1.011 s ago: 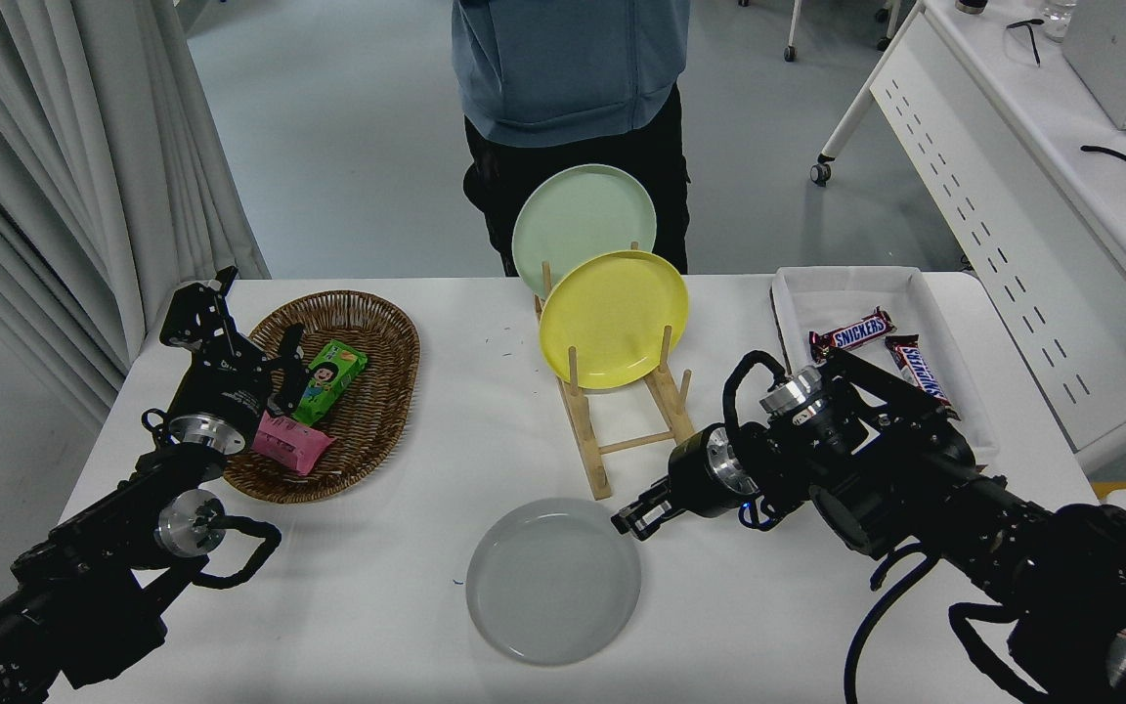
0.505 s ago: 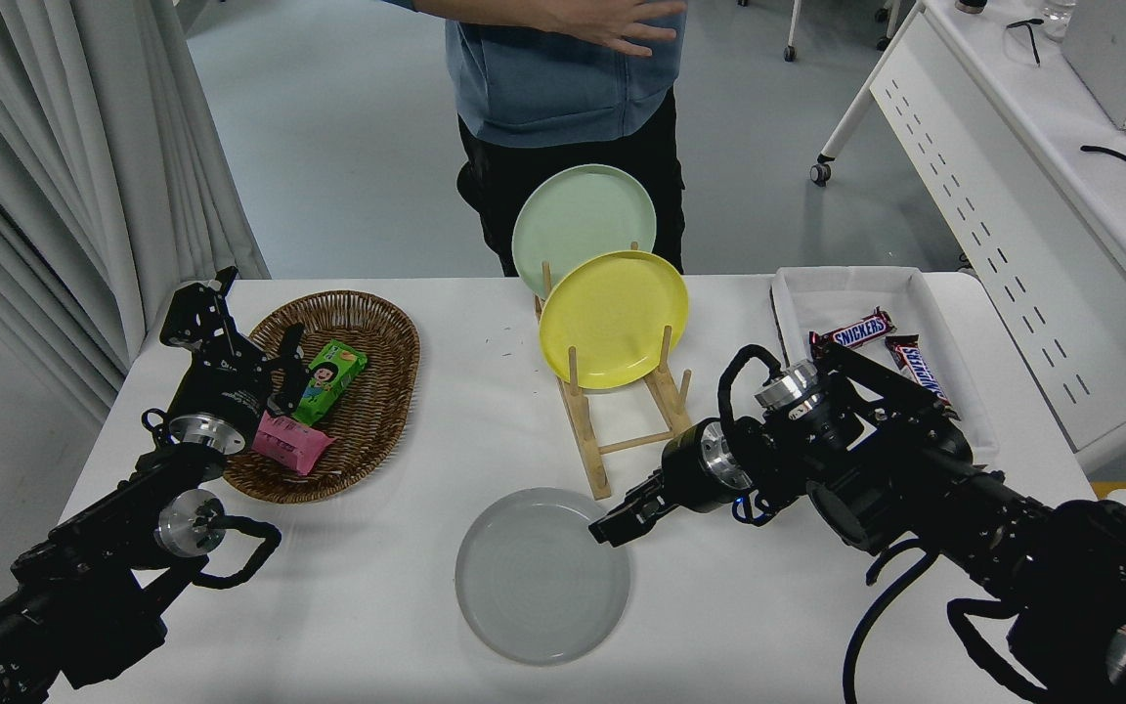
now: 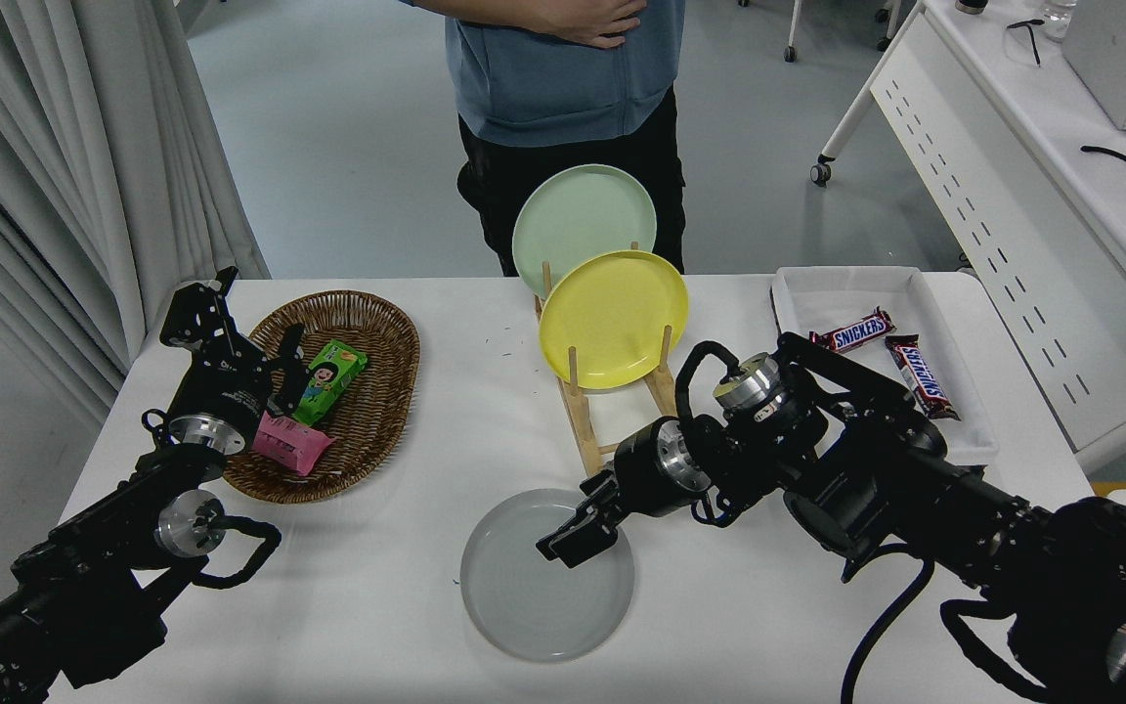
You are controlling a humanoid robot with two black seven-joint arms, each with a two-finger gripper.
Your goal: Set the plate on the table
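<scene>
The light-grey plate lies flat on the white table, near the front edge and just in front of the wooden rack. My right gripper hangs low over the plate's upper right part, its fingers slightly apart with nothing between them. Whether it touches the plate I cannot tell. My left gripper is parked at the left beside the wicker basket, open.
A wooden rack holds a yellow plate and a pale green plate upright. The wicker basket holds snack packets. A white tray at the right holds chocolate bars. A person stands at the far side.
My right gripper has moved left and toward the camera, from the plate's right rim to over the plate. The plate shifted slightly left. The person's hand came into view at the top.
</scene>
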